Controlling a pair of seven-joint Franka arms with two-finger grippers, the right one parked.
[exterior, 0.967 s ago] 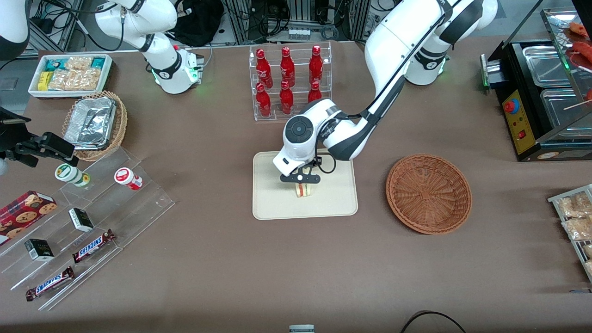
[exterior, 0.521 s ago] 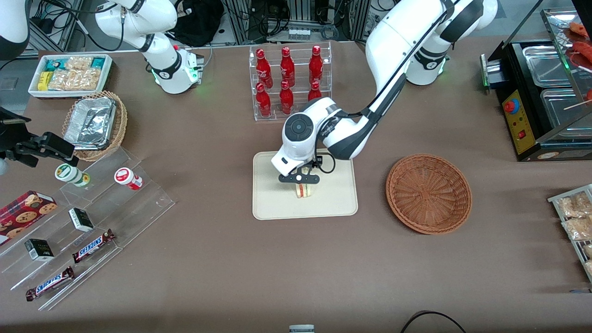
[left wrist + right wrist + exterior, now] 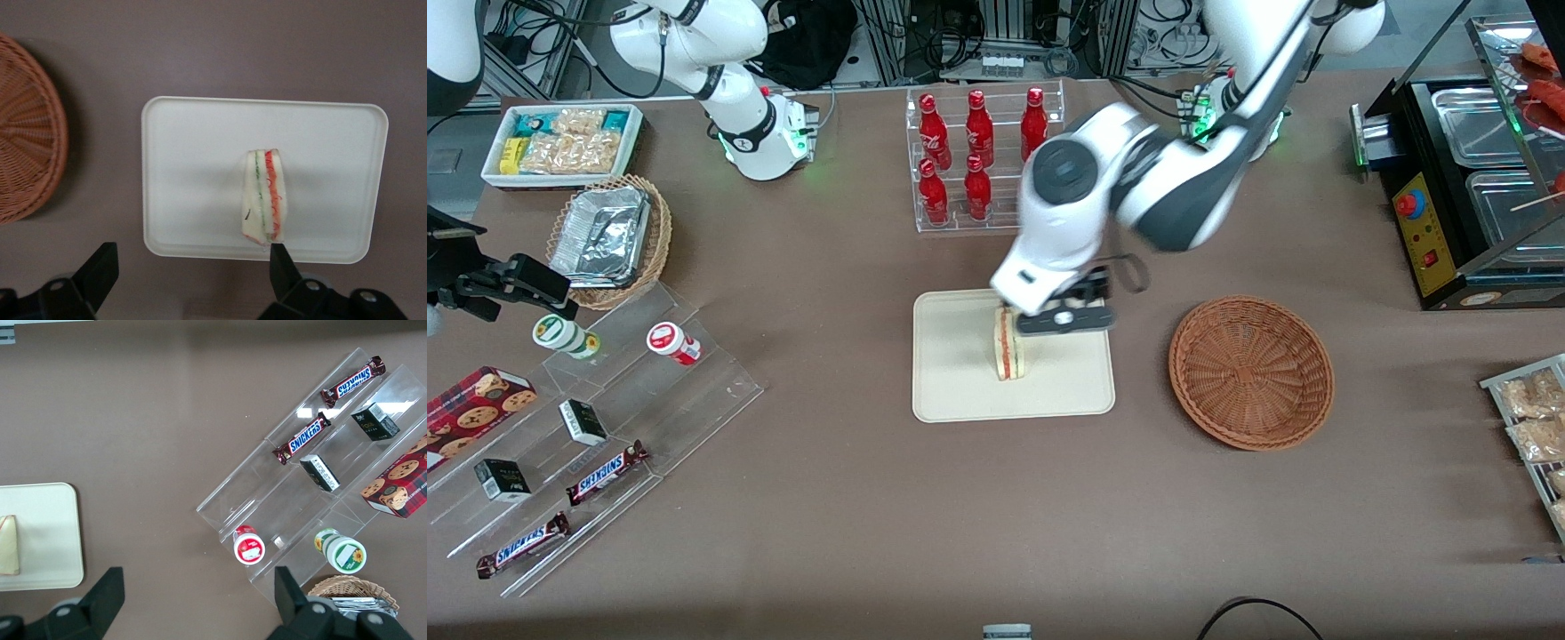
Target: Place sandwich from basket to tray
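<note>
The sandwich [image 3: 1009, 345] stands on its edge on the cream tray [image 3: 960, 391], its red and green filling stripe facing up. My left gripper [image 3: 1064, 322] hangs open above the tray, beside the sandwich and toward the basket, with nothing in it. In the left wrist view the sandwich [image 3: 263, 195] sits on the tray [image 3: 193, 173] well below the gripper [image 3: 193, 267], whose black fingers [image 3: 100, 270] stand wide apart. The reddish-brown basket [image 3: 1251, 372] holds nothing and lies beside the tray, toward the working arm's end; its rim [image 3: 27, 160] shows in the wrist view.
A clear rack of red bottles [image 3: 983, 156] stands farther from the camera than the tray. Toward the parked arm's end are an acrylic stepped shelf with snacks [image 3: 587, 418], a tan basket of foil containers [image 3: 609, 238] and a white snack bin [image 3: 560, 142]. A black food warmer [image 3: 1467, 178] stands toward the working arm's end.
The gripper has let go of the sandwich, opened and risen, shifting toward the basket. The sandwich stays standing on the tray.
</note>
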